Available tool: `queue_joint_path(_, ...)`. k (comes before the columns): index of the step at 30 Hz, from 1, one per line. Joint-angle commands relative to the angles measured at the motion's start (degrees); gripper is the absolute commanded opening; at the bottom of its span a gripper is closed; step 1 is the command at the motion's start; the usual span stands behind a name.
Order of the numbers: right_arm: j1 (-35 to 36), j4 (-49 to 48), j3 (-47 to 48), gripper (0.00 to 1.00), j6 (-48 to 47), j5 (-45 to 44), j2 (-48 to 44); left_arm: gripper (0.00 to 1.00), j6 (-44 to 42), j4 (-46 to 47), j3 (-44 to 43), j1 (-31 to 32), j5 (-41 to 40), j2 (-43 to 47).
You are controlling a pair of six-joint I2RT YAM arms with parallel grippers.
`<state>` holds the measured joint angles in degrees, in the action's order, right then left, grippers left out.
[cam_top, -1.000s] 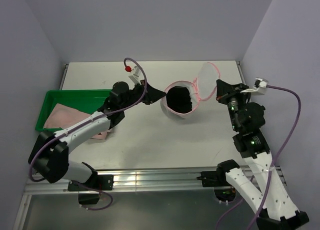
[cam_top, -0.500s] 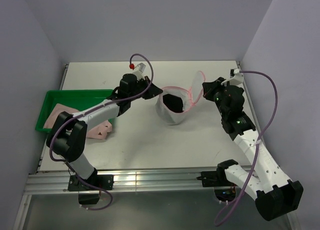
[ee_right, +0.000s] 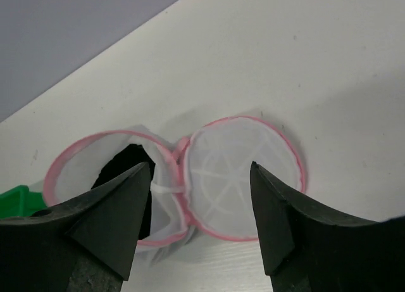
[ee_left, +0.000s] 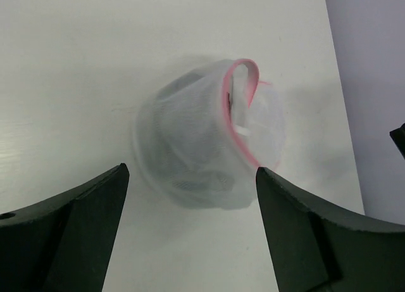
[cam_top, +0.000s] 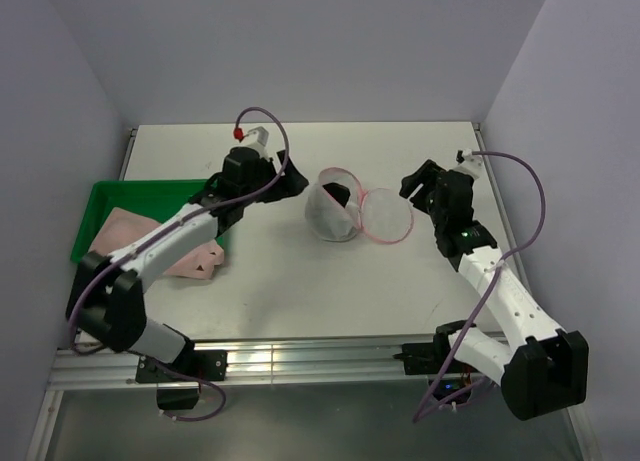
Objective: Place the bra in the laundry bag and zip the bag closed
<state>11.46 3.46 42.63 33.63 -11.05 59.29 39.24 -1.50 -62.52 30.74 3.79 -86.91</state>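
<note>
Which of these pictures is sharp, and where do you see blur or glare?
Left wrist view: the bag looks soft and blurred, and the fingers are almost black. Right wrist view: the bag is sharper and its pink rim is crisp. Top view: the light is even and the shadows soft, with glare on the metal rail at the near edge.

The bag [ee_right: 76, 171] lies on the table [ee_right: 285, 64], round lid [ee_right: 243, 178] flopped open beside it and still joined at the rim. The black bra [ee_right: 126, 168] shows inside. The gripper [ee_right: 200, 171] hangs above, fingers spread.
</note>
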Motion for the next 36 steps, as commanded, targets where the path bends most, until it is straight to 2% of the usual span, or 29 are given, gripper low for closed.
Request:
queue_joint_path(1,-0.2,-1.5,1.9,0.72,-0.7,0.0,-4.0,0.88,-4.8,-11.1,-1.7,-0.4,-10.0,12.6)
queue_joint_path(4,-0.1,-0.7,0.8,0.73,-1.5,2.2,-7.6,0.88,-4.9,-18.5,1.9,-2.3,-13.2,19.6)
queue_joint_path(7,-0.1,-1.3,-1.6,0.74,-2.1,4.9,-10.9,0.86,-5.0,-25.2,7.3,-7.2,-15.7,26.4)
queue_joint_path(10,0.0,-2.3,-3.9,0.74,-2.8,7.6,-13.1,0.84,-5.4,-29.8,12.7,-14.8,-13.8,31.3)
queue_joint_path(13,0.0,-3.2,-5.3,0.74,-2.3,10.2,-13.1,0.83,-5.8,-32.9,15.9,-23.3,-15.4,33.4)
queue_joint_path(16,0.2,-3.2,-5.2,0.74,-2.8,13.2,-12.3,0.79,-4.0,-32.3,18.1,-25.9,-19.8,35.8)
queue_joint_path(19,0.3,-3.3,-5.5,0.74,-2.7,13.7,-11.9,0.76,-3.2,-31.2,19.4,-32.6,-20.6,34.7)
queue_joint_path(23,0.4,-3.2,-5.5,0.74,-3.1,13.7,-11.9,0.73,-3.5,-30.4,21.0,-39.9,-15.0,31.7)
queue_joint_path(26,0.5,-3.2,-5.8,0.74,-2.8,13.3,-12.4,0.73,-3.8,-30.7,20.7,-41.4,-16.9,29.4)
queue_joint_path(31,0.5,-3.2,-5.5,0.74,-3.0,13.4,-12.3,0.71,-5.0,-29.3,19.8,-42.2,-14.4,24.3)
queue_joint_path(33,0.6,-4.9,-5.8,0.73,-2.9,14.7,-11.7,0.67,-6.0,-28.2,19.1,-42.4,-13.8,22.9)
queue_joint_path(36,0.9,-3.9,-5.0,0.73,-3.4,14.5,-11.2,0.56,-6.9,-26.7,18.1,-43.0,-13.5,20.6)
